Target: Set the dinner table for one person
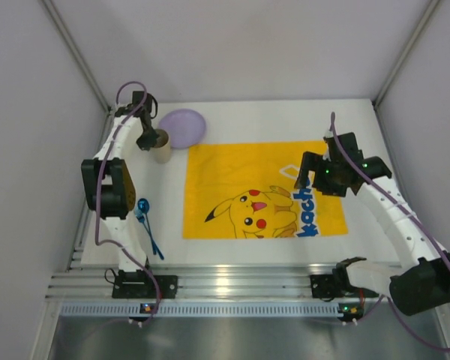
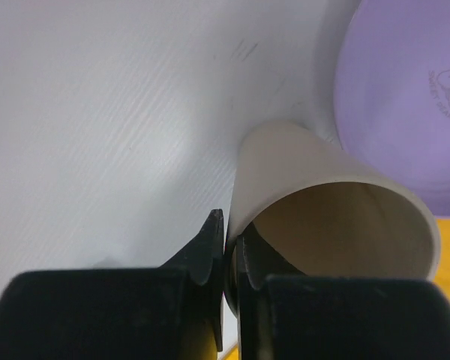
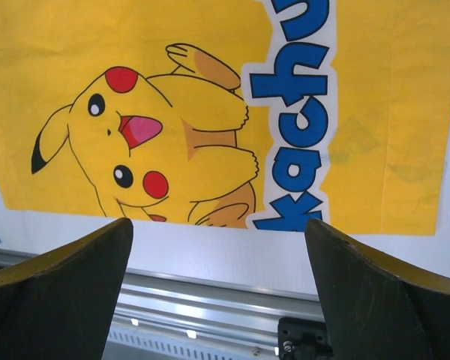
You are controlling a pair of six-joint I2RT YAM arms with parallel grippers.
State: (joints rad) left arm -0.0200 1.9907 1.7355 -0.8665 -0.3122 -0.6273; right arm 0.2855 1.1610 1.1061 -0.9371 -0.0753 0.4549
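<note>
Top view: left pincer (image 1: 146,141) at the far-left corner of the wide white matte counter (image 1: 285,120), clamped on the tall beige plastic cup (image 1: 162,151), upright, just beside the round lilac plate (image 1: 184,127); yellow Pikachu cloth mat (image 1: 232,180) lies to the cup's right, left arm nearer
Left wrist: fingers (image 2: 207,244) pinch the cup's near wall, one inside, one outside
Right wrist: right pincer (image 3: 217,225) wide open, empty, over the mat's near edge

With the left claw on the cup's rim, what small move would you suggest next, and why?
Probably lift the cup straight up a little. The left claw pinches its wall, one finger inside, one outside, and the purple plate sits right beside it, so rising first avoids a knock.
</note>
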